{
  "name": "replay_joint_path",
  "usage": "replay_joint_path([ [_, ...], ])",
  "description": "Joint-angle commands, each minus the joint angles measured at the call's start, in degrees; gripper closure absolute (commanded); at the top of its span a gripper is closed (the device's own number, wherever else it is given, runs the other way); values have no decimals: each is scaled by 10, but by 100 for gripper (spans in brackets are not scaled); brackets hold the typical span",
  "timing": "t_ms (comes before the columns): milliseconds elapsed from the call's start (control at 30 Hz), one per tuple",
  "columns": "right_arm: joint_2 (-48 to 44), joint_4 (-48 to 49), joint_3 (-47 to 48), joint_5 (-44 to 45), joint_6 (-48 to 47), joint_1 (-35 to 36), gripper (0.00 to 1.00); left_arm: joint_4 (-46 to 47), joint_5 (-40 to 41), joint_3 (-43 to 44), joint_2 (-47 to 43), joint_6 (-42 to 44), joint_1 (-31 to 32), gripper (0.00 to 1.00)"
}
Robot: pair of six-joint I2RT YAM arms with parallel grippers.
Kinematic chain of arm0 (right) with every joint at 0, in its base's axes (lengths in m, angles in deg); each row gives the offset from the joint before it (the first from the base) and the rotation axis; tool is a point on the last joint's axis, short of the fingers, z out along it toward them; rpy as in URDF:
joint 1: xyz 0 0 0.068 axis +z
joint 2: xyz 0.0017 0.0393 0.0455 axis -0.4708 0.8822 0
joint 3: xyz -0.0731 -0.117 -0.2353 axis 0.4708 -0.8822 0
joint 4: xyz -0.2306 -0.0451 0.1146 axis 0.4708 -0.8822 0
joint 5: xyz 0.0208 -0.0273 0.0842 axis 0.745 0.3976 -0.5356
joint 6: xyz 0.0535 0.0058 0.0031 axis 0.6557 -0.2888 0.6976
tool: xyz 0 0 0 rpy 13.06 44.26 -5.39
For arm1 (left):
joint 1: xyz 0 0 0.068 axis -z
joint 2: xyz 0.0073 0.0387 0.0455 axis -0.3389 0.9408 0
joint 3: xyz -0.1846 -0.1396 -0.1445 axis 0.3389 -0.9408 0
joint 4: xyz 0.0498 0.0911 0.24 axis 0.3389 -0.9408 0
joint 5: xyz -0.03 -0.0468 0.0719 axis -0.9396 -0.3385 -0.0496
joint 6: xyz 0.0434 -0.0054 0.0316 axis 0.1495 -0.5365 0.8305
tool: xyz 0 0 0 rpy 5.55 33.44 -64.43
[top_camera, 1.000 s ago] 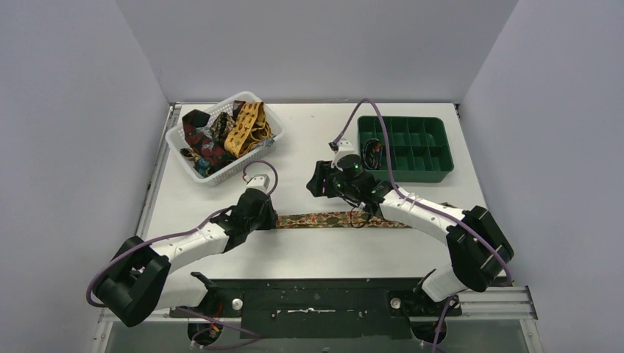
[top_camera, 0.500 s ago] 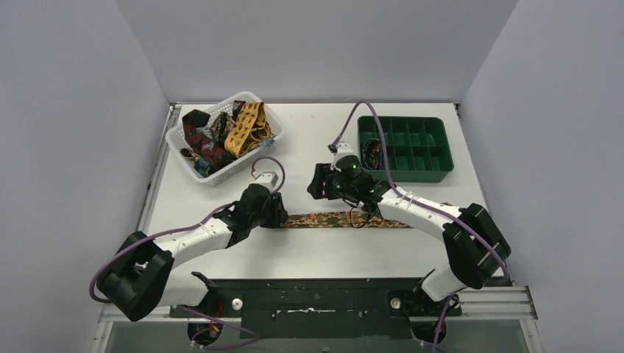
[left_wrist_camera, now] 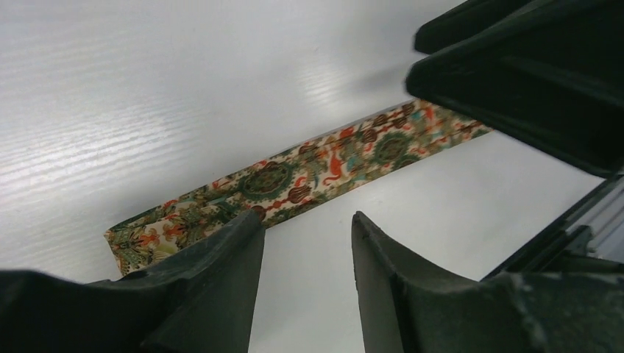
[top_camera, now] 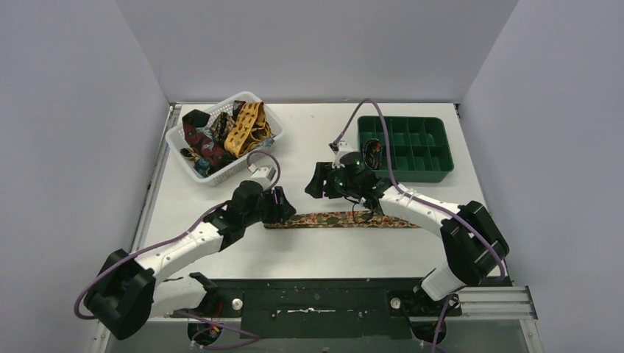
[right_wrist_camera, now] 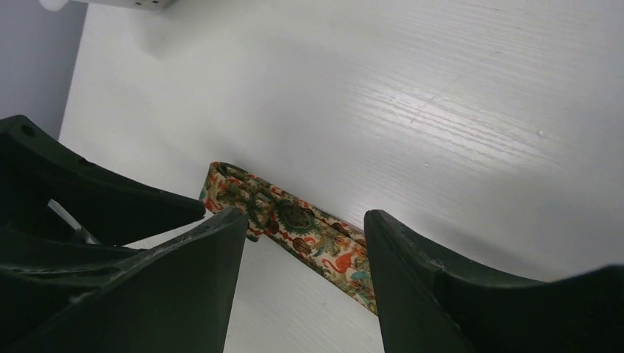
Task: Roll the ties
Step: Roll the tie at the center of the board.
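Note:
A brown-orange multicolour patterned tie point(top_camera: 338, 219) lies flat and straight on the white table, running left to right. My left gripper point(top_camera: 284, 209) is open just above its left end; in the left wrist view point(left_wrist_camera: 305, 220) the tie point(left_wrist_camera: 324, 165) runs past the left fingertip and nothing is between the jaws. My right gripper point(top_camera: 318, 182) is open and empty, hovering just behind the tie's left-middle part; the right wrist view point(right_wrist_camera: 303, 217) shows the tie's folded end point(right_wrist_camera: 294, 217) below the jaws. More ties point(top_camera: 221, 132), dark red and mustard yellow, are heaped in a basket.
The white basket point(top_camera: 259, 151) stands at the back left. A green compartment tray point(top_camera: 412, 173) stands at the back right, with a small dark thing point(top_camera: 374, 152) in a left cell. Purple cables loop over both arms. The black base rail runs along the near edge.
My left gripper has shifted right and back, off the tie's left end, which now shows uncovered. The right gripper has barely moved.

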Motion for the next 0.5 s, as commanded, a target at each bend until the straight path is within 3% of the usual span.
replay_joint_path([
  [0,23,71,9,-76,25,-1,39,5,20,1,-87,-22,-16,53],
  [200,77,117,13,-126,63,29,45,-24,-28,-52,-129,-57,-109,47],
  [300,102,118,34,-151,37,51,46,-23,-60,-82,-137,-79,-149,47],
  [367,111,101,53,-145,-30,70,41,-20,-69,-97,-147,-90,-163,47],
  [467,132,64,86,-128,-164,87,24,-23,-64,-110,-167,-111,-176,47],
])
